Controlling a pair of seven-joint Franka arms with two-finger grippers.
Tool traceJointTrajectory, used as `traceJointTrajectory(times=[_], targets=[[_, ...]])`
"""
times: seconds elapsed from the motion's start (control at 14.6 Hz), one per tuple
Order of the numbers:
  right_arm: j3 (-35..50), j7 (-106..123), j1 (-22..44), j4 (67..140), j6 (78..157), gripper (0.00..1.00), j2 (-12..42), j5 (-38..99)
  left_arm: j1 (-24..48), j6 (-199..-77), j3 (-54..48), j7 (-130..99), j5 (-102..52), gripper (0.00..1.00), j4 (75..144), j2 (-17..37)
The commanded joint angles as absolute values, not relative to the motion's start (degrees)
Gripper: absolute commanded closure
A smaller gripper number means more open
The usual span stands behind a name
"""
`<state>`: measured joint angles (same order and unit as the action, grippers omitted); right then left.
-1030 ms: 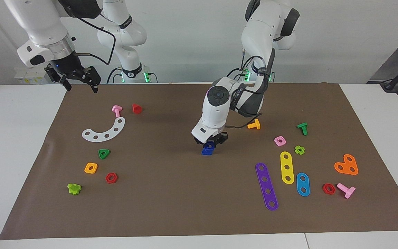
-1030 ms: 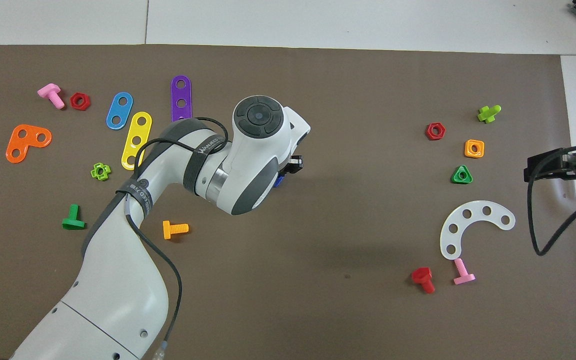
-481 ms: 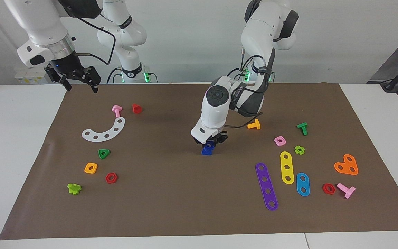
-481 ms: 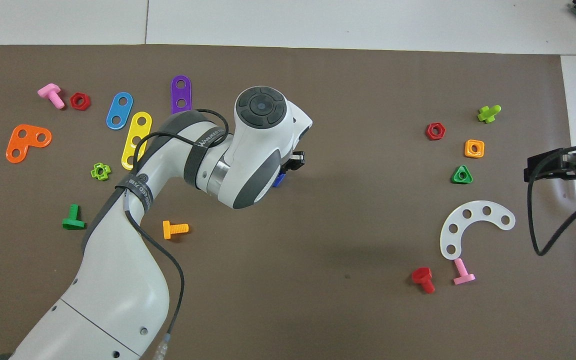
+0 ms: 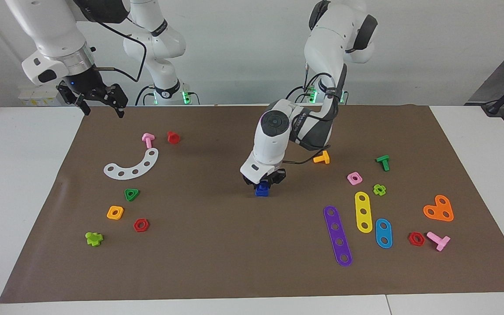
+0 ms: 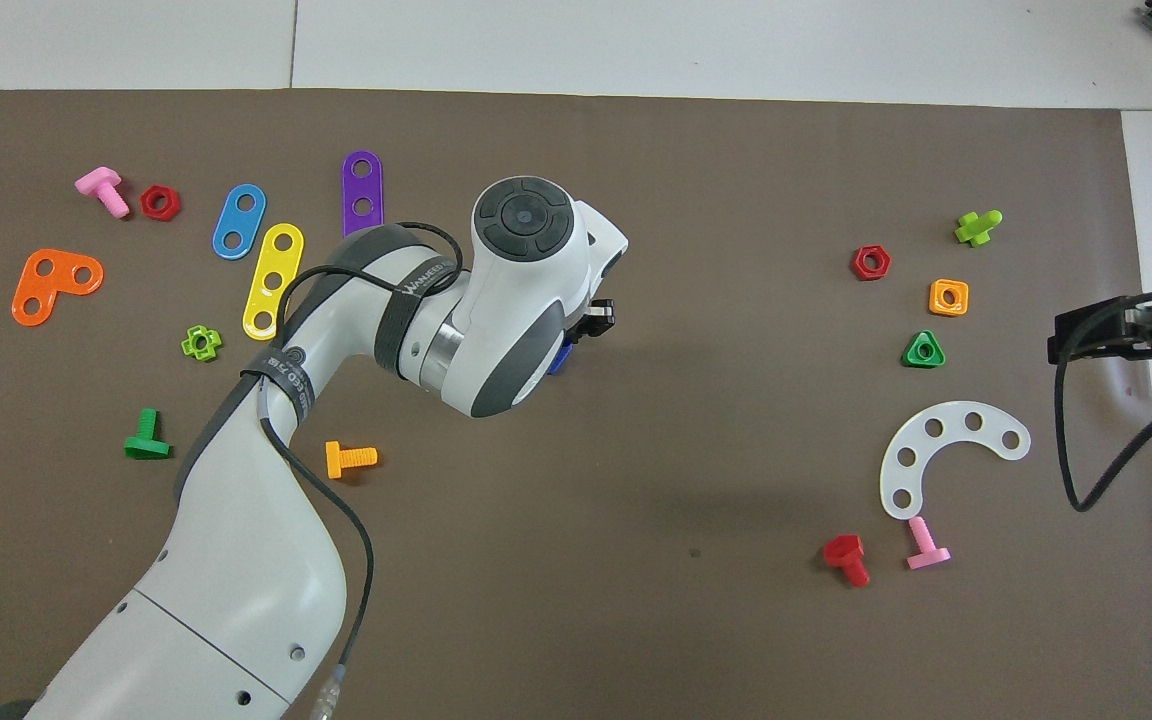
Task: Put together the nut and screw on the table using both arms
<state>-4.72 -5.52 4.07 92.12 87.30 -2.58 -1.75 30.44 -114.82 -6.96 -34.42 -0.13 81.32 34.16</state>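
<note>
My left gripper [image 5: 264, 180] stands low over the middle of the brown mat on the table [image 5: 217, 245], shut on the dark-blue nut [image 5: 263, 186]. The nut sits against the dark-blue screw [image 5: 260, 193], which rests on the mat right under it. The two blue pieces read as one lump, and I cannot tell how far they are joined. In the overhead view the left wrist hides them except for a blue sliver [image 6: 557, 361]. My right gripper [image 5: 103, 111] hangs open and empty over the middle of the mat's edge at the right arm's end.
A white curved strip [image 5: 134, 166], pink [image 5: 148, 140] and red [image 5: 173, 137] bolts and green, orange and red nuts lie toward the right arm's end. Purple [image 5: 337, 236], yellow and blue strips, an orange bolt [image 5: 321, 157] and a pink nut [image 5: 354, 178] lie toward the left arm's end.
The left gripper has hardly moved, keeping the held blue nut on the blue screw. The right arm has not moved.
</note>
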Motion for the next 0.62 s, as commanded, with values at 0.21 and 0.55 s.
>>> traceJointTrajectory(times=[0.21,0.55], targets=[[-4.31,-4.22,3.52,92.72,86.66,0.00,-3.52,-1.32,31.29,-113.91,-6.06,-35.07,-0.35,0.81,82.00,34.10],[-4.31,-4.22,3.52,92.72,86.66,0.00,-3.52,-1.32,31.03,-110.22,-6.06,-34.89,-0.09,0.81,81.30,33.93]])
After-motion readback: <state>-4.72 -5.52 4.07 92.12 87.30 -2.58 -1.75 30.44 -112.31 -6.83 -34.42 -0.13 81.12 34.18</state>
